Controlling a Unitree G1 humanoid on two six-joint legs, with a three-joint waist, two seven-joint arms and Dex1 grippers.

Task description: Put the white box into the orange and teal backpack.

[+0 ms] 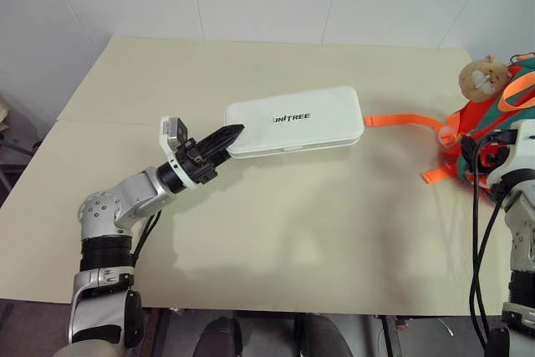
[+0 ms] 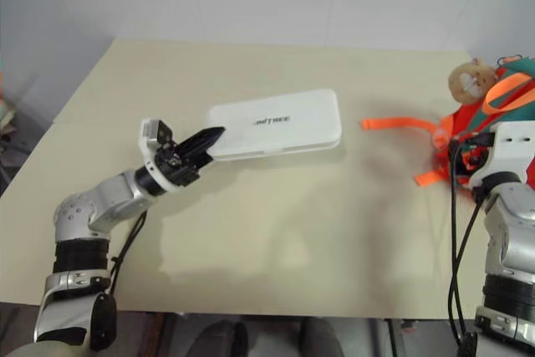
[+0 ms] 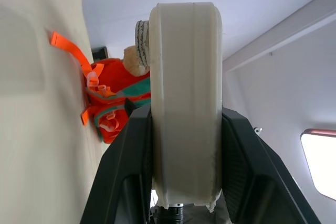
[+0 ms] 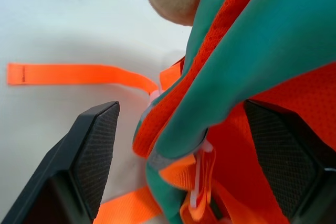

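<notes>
Fingers (image 3: 131, 171) of the left gripper (image 1: 224, 141) clamp the left end of the flat white plastic box (image 1: 294, 120) mid-table, while the right gripper (image 4: 194, 150) gapes wide around the orange and teal backpack (image 1: 489, 127) at far right.

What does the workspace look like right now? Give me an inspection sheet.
Surface: beige table, bare in front.
Job's things: white box at mid-table, one end clamped; backpack at the table's right edge, plush head on top, orange strap trailing towards the box.
Clutter: nothing seen.
Grippers: left tool shut on the box's near end, one finger on each flat face; right tool open, fingers either side of a backpack fold, not closed.
Cables: black cable looping along the right arm, one by the left arm.
Surroundings: white walls behind; floor below the near edge.
</notes>
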